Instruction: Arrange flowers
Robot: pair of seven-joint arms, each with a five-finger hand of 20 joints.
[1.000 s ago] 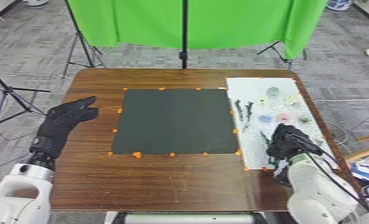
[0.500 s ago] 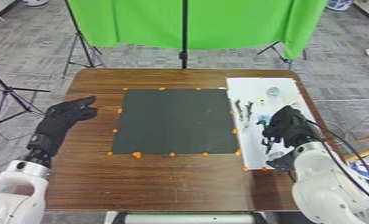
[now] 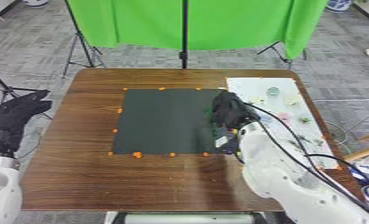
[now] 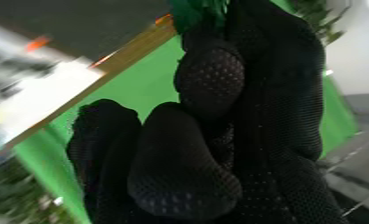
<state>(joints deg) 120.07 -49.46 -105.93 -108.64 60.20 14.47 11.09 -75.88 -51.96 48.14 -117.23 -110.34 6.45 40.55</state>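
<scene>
Green cloth (image 3: 136, 25) hangs behind the far side of the brown counter (image 3: 145, 185), with a thin black stand (image 3: 184, 37) upright before it and grey floor (image 3: 154, 60) around. On the counter lies a dark square mat (image 3: 158, 122), small orange marks along its edges, and beside it, on my right, a long white sheet (image 3: 250, 89).

My right hand (image 3: 231, 107) is over the right edge of the mat, where the mat and sheet meet. Its fingers are curled, and they grasp a dark green leafy piece (image 4: 196, 17) – I see it at the fingertips from my right wrist, and some green beside the hand from my head. Whether the piece touches the mat, I cannot tell.

The rest of the flower things lie on the white sheet: a pale blue-green piece (image 3: 273, 91) toward the far end, a pale yellow flower (image 3: 291, 102) nearer, then a pink flower (image 3: 283, 116) with a small green piece (image 3: 305, 120) just to its right.

My left hand (image 3: 19, 112) is out past the left edge of the counter, well apart from the flowers – fingers loose and extended, grasping nothing.
</scene>
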